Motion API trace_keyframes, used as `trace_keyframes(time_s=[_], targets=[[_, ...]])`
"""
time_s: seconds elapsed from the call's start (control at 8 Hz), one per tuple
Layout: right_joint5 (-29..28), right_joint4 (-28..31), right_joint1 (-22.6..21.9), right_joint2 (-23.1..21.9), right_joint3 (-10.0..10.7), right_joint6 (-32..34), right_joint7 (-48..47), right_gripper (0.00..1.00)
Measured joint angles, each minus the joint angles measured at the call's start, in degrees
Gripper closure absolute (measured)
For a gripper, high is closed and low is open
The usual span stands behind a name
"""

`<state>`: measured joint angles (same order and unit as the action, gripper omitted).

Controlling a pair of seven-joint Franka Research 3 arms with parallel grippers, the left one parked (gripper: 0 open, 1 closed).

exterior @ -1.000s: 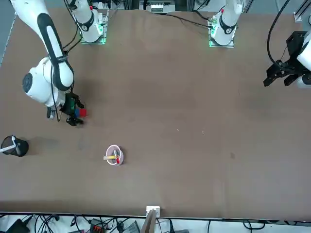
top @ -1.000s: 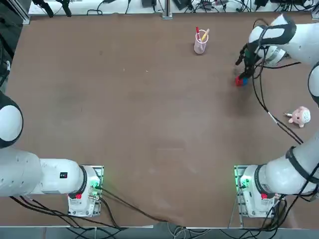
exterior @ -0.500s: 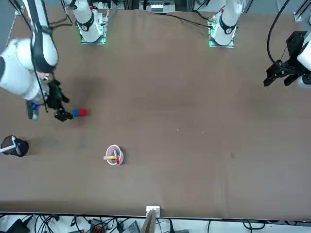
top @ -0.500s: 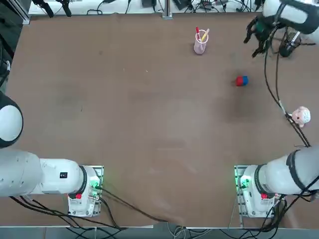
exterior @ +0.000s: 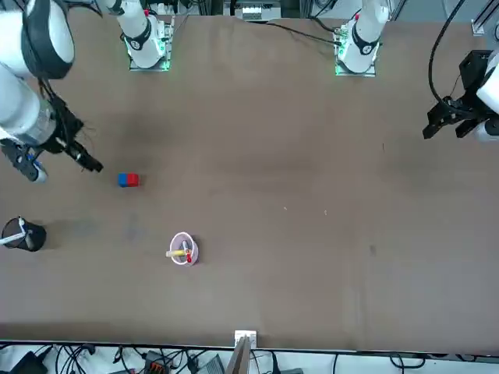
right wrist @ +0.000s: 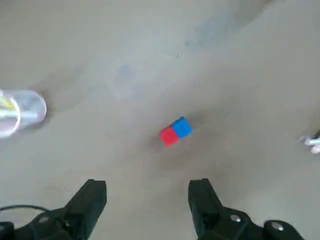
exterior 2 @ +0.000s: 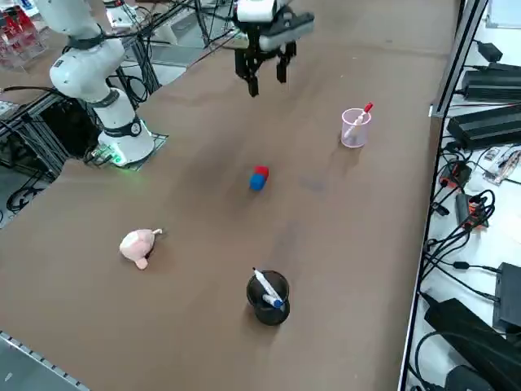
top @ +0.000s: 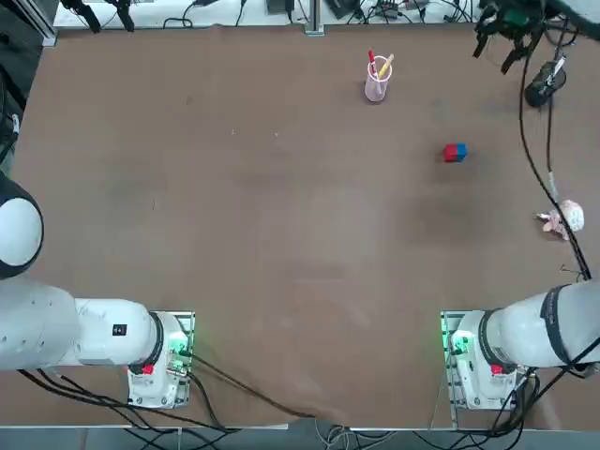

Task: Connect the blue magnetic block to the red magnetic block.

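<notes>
The blue magnetic block [top: 459, 152] and the red magnetic block [top: 449, 153] lie side by side on the brown table, touching each other, at the far right. The front view shows the blue block [exterior: 122, 180] and the red block [exterior: 132, 180] as one pair. In the wrist view the blue block [right wrist: 183, 127] and the red block [right wrist: 168, 135] sit well beyond my fingers. My right gripper [exterior 2: 267, 80] hangs high above the table, away from the pair, open with nothing between its fingers [right wrist: 93, 194]. From overhead the right gripper [top: 497, 47] is near the table's far right corner.
A clear cup [top: 377, 81] with a red and a yellow pen stands at the far edge. A black pen holder [exterior 2: 267, 298] stands at the far right corner. A pink plush toy [top: 564, 219] lies at the right edge. The arm's cable dangles over that side.
My right gripper has let go of the blocks and lifted up and away toward the far right corner. The red and blue blocks stay joined where they were.
</notes>
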<state>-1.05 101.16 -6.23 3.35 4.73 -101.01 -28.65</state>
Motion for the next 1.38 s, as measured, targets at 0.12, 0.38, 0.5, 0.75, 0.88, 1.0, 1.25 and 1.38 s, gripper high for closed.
trace_keyframes(time_s=[0.12,0.38,0.5,0.75,0.88,1.0,1.25,1.38], targets=[[0.15,-2.67,0.20,-0.19,0.45,2.85,7.63,0.00],[0.18,-6.49,1.03,-1.06,1.49,5.73,20.93,0.00],[0.18,-7.80,1.09,-1.52,1.48,6.70,22.84,0.00],[0.18,-8.66,1.03,-3.29,0.50,8.34,24.95,0.00],[0.18,-8.41,1.00,-4.68,0.36,10.41,26.54,0.00],[0.33,-7.40,1.01,-6.37,0.36,11.88,28.68,0.00],[0.96,-4.90,1.02,-10.20,0.47,13.17,33.14,0.00],[0.96,-4.32,0.99,-11.52,0.47,13.64,33.51,0.00]])
